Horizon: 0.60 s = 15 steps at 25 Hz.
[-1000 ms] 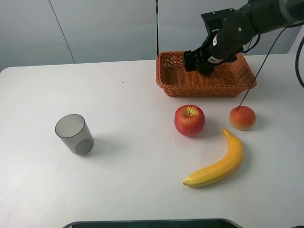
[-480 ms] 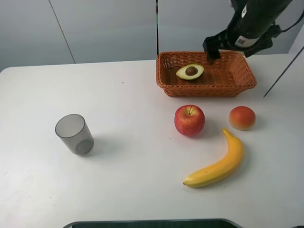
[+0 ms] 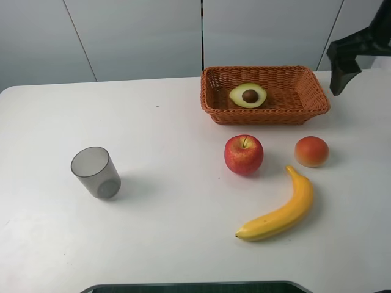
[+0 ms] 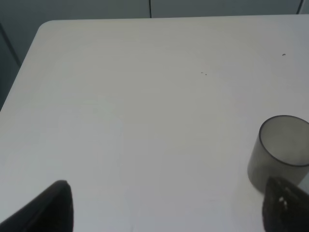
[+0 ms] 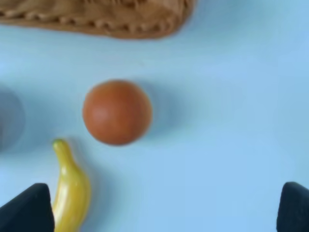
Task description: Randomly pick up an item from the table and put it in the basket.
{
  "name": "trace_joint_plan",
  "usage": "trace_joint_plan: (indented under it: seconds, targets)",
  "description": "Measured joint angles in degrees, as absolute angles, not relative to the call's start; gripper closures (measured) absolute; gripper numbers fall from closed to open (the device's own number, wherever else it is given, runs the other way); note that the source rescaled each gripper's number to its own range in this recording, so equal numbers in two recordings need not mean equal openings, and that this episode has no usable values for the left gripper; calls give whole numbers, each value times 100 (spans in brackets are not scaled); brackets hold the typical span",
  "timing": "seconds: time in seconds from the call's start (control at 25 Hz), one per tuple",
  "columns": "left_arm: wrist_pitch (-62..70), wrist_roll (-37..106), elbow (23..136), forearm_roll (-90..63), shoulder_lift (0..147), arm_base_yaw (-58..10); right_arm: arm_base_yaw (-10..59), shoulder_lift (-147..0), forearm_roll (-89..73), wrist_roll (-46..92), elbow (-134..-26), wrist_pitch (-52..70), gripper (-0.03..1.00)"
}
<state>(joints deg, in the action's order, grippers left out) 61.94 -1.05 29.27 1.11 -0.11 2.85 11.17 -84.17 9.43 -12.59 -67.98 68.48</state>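
The halved avocado lies flesh up, its brown pit showing, in the left half of the orange-brown wicker basket at the back of the white table. My right gripper hangs in the air to the right of the basket, apart from it. In the right wrist view the right gripper is open and empty, with the basket's edge beyond it. My left gripper is open and empty over bare table. It is out of the exterior view.
A red apple, an orange-red round fruit and a yellow banana lie in front of the basket. A grey translucent cup stands at the left. A dark edge runs along the table's front.
The right gripper let go of the avocado into the basket, then rose and drew away to the right. The avocado settled slightly. The left arm shows no change.
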Motion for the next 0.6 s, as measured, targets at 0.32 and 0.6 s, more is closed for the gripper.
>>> trace_joint_plan:
  seconds: [0.32,0.6]
  targets:
    - [6194,-105,2927,111,-11,285,595,-6693,795,-1077,-5745,6906,-3]
    - [6194,-105,2927,111,-11,285,592,-4991,433,-939,-4948,6905,-3]
